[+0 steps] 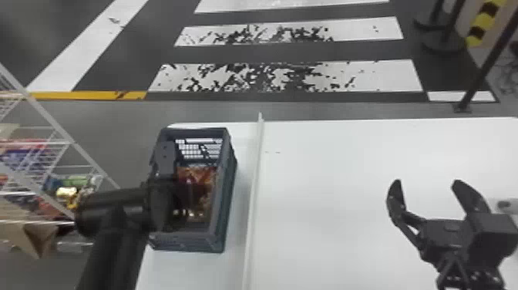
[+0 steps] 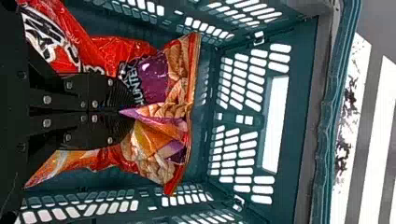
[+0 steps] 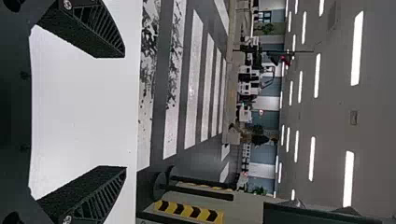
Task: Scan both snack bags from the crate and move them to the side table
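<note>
Snack bag of glossy orange, red and purple film (image 2: 159,135) lies within the blue-grey plastic crate with slotted walls (image 1: 227,193), between its side walls. Its film is pinched at the tips of the left gripper (image 1: 165,200), whose two flat black fingers are brought together; the bag spreads out on both sides of them and beyond the tips. Red film with white lettering (image 2: 51,35) lies beside the same fingers; whether it belongs to a second bag cannot be told.

Crate stands on the white tabletop (image 1: 347,154), left of a raised white strip (image 1: 253,193). Right of the strip, well apart from the crate, the right gripper (image 1: 427,183) is over the tabletop, fingers spread wide. A white wire rack (image 1: 58,144) with colourful packages stands at the left.
</note>
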